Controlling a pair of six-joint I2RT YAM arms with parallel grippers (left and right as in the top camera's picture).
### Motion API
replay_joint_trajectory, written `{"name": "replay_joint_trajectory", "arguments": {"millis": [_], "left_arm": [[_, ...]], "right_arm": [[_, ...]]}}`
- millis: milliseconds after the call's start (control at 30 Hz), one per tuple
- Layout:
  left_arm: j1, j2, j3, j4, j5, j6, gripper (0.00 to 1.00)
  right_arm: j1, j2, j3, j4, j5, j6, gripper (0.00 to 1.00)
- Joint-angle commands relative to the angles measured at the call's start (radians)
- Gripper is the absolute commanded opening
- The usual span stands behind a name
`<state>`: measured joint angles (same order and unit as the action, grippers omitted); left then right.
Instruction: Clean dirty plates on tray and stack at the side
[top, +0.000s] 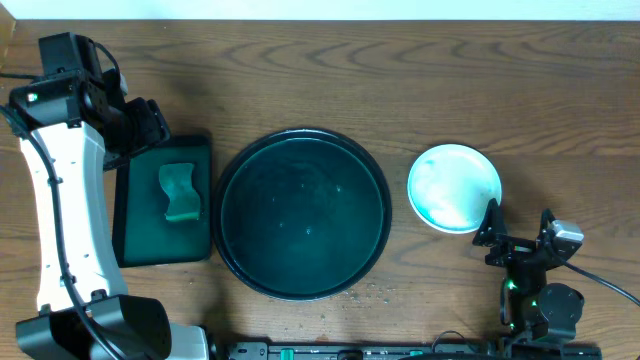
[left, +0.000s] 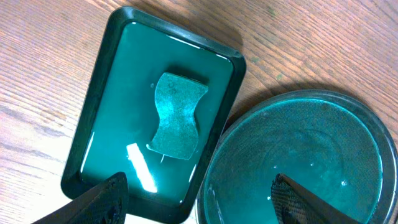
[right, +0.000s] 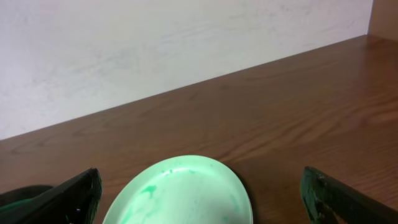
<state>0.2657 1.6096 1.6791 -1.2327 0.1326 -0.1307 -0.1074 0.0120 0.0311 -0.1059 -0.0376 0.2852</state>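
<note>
Left gripper at upper left, jaws spread wide, by the rectangular tray with a green sponge in it, round tray at centre, green-smeared plate on wood right of it, right gripper lower right, jaws spread, beside the plate's lower edge

a brown wood-grain tabletop runs back to a pale, faintly mottled white wall.

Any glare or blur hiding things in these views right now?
Left wrist: bright glare streak on the small tray, near the sponge. Overhead: even light, only faint glints on the round tray. Right wrist: plate slightly soft up close, green smears readable.
</note>
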Motion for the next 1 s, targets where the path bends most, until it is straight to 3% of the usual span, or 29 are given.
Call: {"name": "replay_joint_trajectory", "arguments": {"millis": [0, 967], "left_arm": [[-0.001, 0.005, 0.005, -0.005, 0.006, -0.002, 0.74], [-0.001, 0.004, -0.033, -0.026, 0.006, -0.002, 0.74]], "right_arm": [[-0.007, -0.006, -0.012, 0.005, -0.008, -0.013, 0.99], [-0.007, -0.006, -0.011, 0.005, -0.008, -0.013, 0.99]]}}
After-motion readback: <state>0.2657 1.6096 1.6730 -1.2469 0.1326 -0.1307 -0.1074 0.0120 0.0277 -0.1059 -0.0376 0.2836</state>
